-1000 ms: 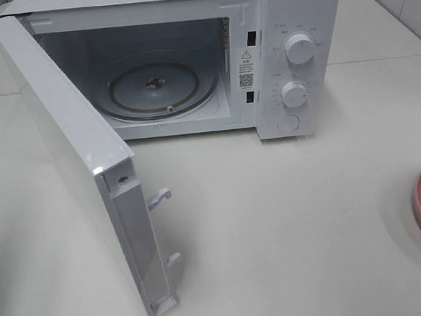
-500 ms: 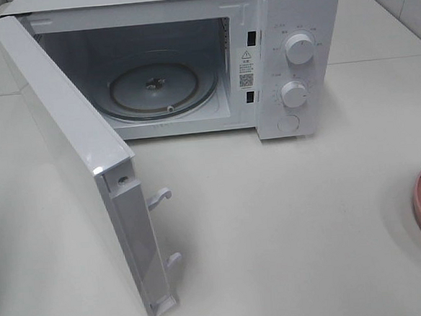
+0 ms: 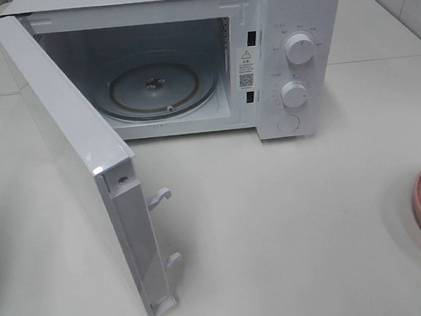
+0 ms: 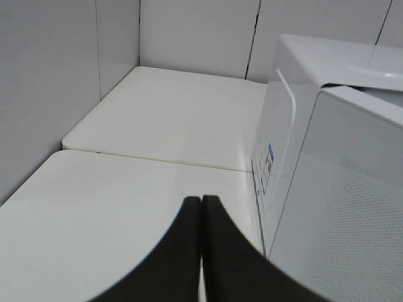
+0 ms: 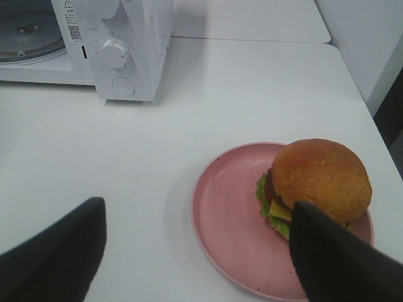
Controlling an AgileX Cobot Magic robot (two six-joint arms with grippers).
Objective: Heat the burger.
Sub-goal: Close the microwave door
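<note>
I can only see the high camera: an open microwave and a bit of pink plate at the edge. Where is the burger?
Observer: The burger sits on the pink plate, toward one side of it; the right wrist view shows it.
Operator: Is an arm holding it?
Observer: No. The right gripper is open, with one finger in front of the burger.
Operator: And the other arm?
Observer: The left gripper is shut and empty, above the table beside the microwave.
</note>
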